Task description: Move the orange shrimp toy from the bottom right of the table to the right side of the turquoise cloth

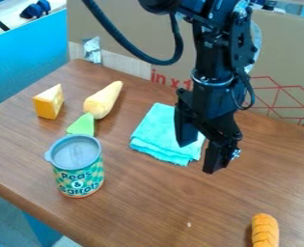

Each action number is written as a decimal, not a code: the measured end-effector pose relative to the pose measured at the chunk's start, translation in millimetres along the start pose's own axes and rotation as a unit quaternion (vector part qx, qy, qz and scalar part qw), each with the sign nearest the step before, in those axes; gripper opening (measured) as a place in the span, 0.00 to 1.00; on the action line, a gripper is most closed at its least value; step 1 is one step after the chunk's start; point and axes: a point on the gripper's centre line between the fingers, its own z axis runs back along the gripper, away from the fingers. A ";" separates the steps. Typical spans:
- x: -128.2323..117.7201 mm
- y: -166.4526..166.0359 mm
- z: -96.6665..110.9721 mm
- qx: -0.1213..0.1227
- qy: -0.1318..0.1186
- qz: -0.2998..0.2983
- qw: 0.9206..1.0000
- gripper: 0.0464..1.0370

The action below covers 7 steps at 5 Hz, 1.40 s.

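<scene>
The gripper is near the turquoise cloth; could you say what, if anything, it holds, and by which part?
Nothing is held: the gripper has its fingers apart, and the cloth lies on the table.

My robot arm (213,62) is black, with shiny round screws, a silvery ring, a thick dark cable (125,46) and two chunky black fingers (213,159).

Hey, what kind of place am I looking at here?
Probably a robotics lab or workshop: a robot arm hangs over a wood-look table, toy-like cheese and a can sit on it, and printed cardboard stands behind.
</scene>
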 end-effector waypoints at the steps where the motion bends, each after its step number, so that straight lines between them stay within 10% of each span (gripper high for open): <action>1: -2.7 -0.6 -8.8 -0.002 0.015 0.003 1.000 0.96; 3: 13.4 -29.0 -22.7 -0.001 0.034 0.033 0.999 0.96; 4: 24.2 -43.1 -25.4 0.014 -0.001 0.043 0.999 0.96; 7: 42.2 -78.6 -39.0 -0.044 -0.038 0.016 0.998 0.96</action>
